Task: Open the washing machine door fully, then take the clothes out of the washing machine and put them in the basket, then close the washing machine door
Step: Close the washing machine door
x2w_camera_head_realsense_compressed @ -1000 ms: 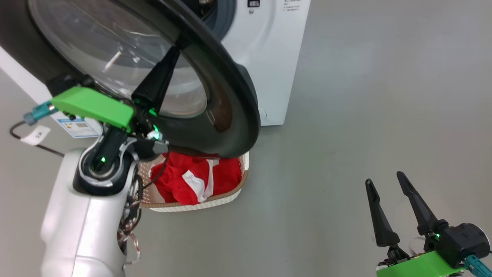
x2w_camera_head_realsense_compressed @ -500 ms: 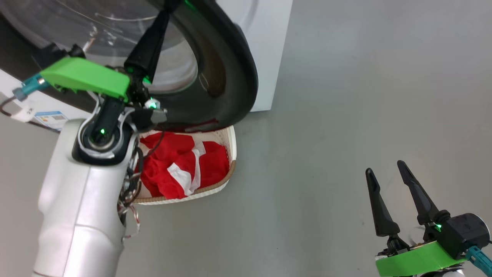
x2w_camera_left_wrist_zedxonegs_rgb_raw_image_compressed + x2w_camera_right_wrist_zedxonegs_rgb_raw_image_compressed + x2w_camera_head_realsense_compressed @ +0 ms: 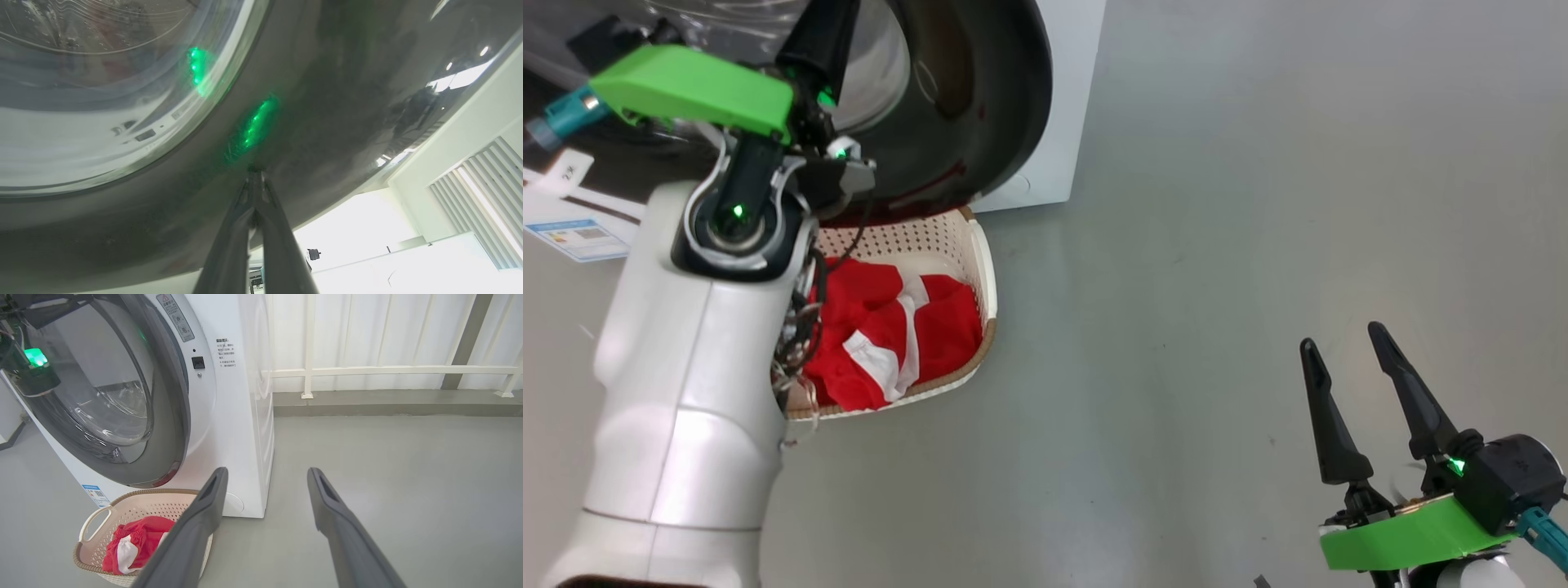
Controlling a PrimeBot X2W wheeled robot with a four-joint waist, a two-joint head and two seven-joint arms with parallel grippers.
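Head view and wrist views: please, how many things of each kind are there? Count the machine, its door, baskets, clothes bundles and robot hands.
Washing machine: 1
Washing machine door: 1
Basket: 1
Bundle of red clothes: 1
Robot hands: 2, the left hand and the right hand
Total: 6

The left arm (image 3: 678, 392) rises from the lower left of the head view, and its green wrist cover (image 3: 694, 86) is at the upper left. The left gripper (image 3: 255, 173) has its two fingers pressed together. The right gripper (image 3: 1342, 341) stands at the lower right, with fingers apart, pointing up, and empty.
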